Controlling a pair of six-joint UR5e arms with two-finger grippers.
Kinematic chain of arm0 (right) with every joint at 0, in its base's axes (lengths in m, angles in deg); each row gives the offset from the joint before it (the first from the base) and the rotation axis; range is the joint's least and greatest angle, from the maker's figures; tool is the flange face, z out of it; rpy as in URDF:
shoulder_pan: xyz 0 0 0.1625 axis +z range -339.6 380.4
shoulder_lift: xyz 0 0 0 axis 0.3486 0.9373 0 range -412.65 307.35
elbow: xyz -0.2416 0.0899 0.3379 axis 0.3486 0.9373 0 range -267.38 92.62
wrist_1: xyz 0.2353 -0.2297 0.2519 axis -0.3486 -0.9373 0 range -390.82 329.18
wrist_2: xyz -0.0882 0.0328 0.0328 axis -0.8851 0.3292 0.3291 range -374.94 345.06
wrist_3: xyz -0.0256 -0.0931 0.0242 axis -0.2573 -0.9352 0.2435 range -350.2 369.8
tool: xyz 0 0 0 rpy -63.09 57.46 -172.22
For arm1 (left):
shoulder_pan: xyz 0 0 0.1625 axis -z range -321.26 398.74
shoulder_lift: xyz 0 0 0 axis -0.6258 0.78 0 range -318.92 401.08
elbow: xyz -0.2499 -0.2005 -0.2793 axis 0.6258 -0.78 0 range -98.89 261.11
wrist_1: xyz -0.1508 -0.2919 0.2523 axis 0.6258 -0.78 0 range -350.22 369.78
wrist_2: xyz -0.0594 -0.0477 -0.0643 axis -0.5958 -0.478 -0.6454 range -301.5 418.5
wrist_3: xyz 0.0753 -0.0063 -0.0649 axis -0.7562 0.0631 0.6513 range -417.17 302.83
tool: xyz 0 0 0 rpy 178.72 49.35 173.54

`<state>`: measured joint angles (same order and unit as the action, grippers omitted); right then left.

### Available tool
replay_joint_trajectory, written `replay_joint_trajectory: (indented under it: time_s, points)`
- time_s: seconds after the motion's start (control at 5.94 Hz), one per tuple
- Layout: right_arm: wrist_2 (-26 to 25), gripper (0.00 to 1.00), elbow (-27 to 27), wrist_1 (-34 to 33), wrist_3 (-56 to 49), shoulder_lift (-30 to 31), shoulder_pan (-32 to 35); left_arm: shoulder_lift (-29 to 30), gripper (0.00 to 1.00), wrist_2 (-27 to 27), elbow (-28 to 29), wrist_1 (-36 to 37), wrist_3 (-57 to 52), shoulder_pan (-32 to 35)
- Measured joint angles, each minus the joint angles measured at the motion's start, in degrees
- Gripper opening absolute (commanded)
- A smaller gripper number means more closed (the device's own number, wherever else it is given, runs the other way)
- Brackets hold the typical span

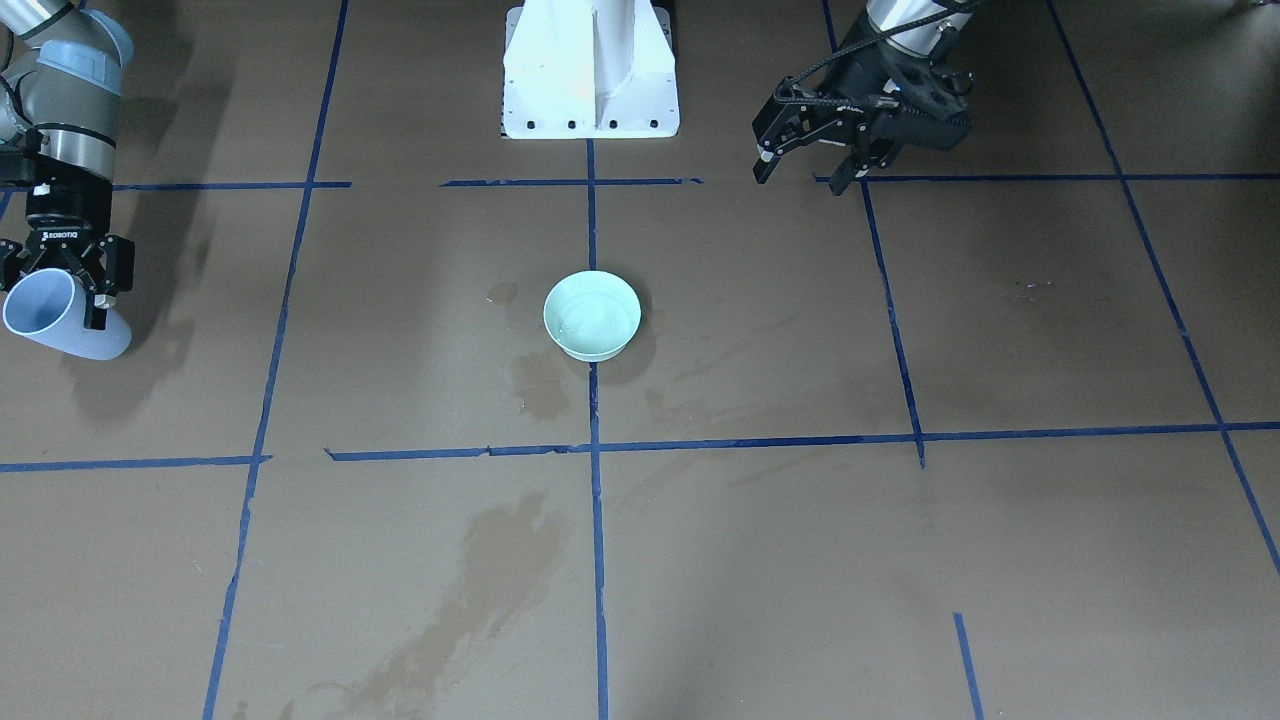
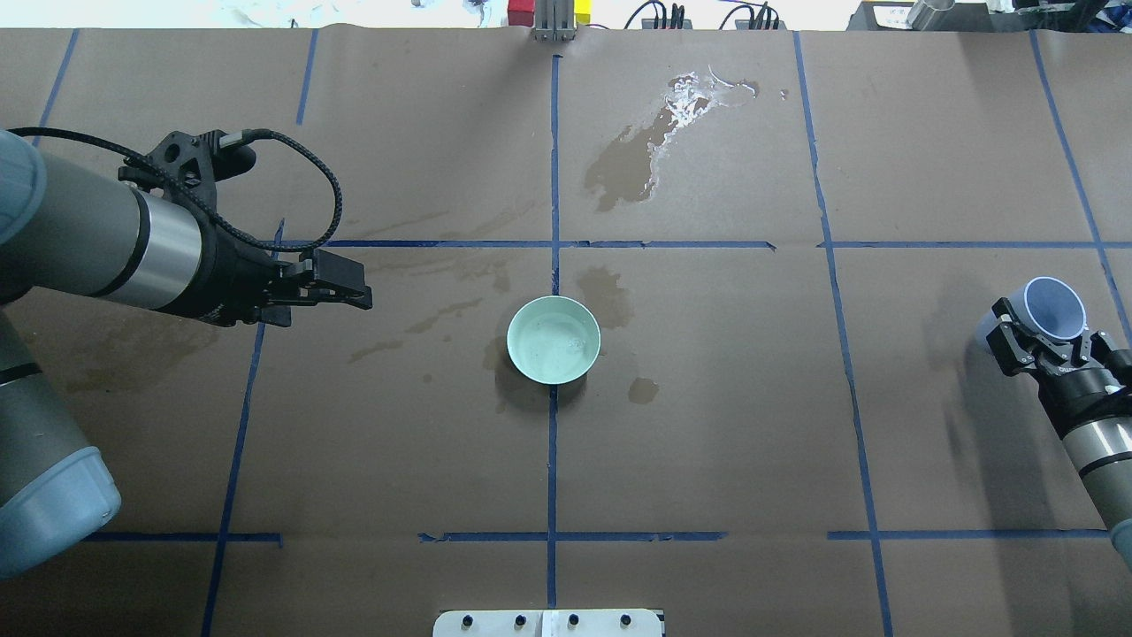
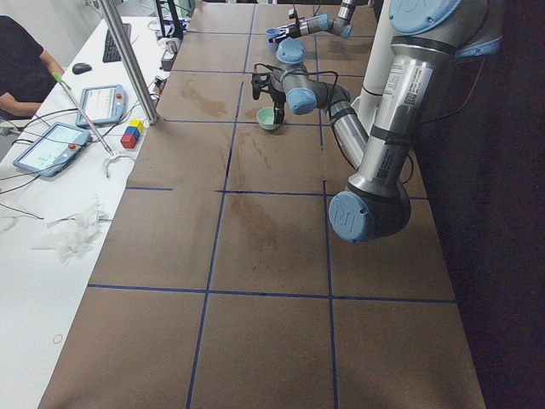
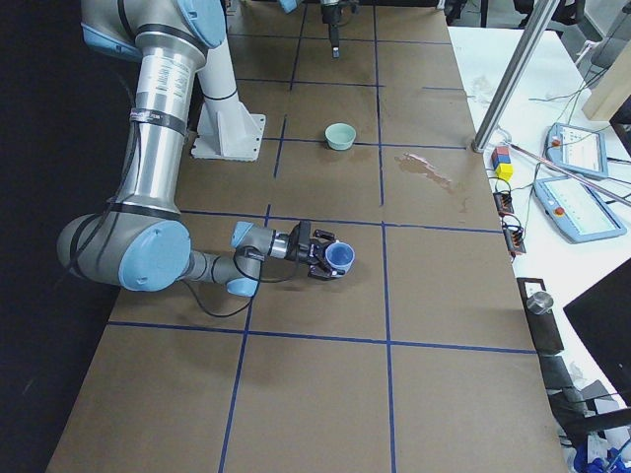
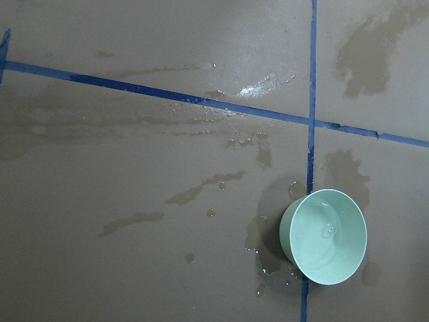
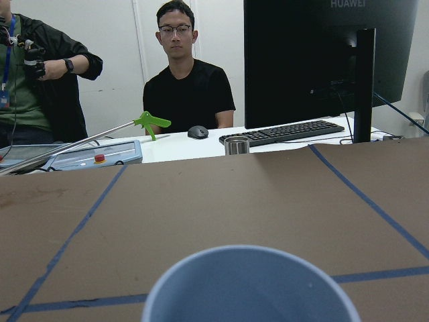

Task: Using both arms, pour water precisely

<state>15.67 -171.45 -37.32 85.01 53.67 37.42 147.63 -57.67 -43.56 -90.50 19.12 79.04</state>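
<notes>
On the brown paper-covered table (image 2: 707, 442) ruled with blue tape, the right gripper (image 1: 68, 280) was clamped across the wall of a pale blue plastic cup (image 2: 1054, 307) near the table's right end, well apart from everything else. The cup was tilted, and no liquid could be made out inside it. The left gripper (image 1: 800, 183) hung toward the left end with its fingers apart, holding nothing. At the table's centre stood a small mint-green round bowl (image 1: 592, 350) with a faint glossy film of water (image 5: 327, 231) in it. Darker wet patches (image 2: 637, 159) ran toward the far edge. Judged: the cup is light, thin-walled and slippery if wet, so the mid-wall grip suits it. The bowl would slide easily and is best steadied at the rim.
</notes>
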Motion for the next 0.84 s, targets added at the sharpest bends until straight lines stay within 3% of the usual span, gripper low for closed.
replay_joint_trajectory:
  time_s: [0.17,0.5,0.67,0.84]
  points:
    - [0.04,0.16,0.74,0.02,-0.04,-0.11,0.00,-0.47,1.00,-0.01,-0.72,0.21,0.00,0.00]
    - [0.09,0.57,1.62,0.03,-0.03,-0.29,-0.05,-0.70,1.00,0.01,-1.35,0.49,0.00,0.04]
    - [0.13,0.82,2.03,0.06,0.01,-0.36,-0.03,-0.73,1.00,0.03,-1.51,0.51,0.00,0.04]
    - [0.20,1.00,2.21,0.08,0.00,-0.37,0.01,-0.73,1.00,0.03,-1.68,0.52,0.00,0.03]
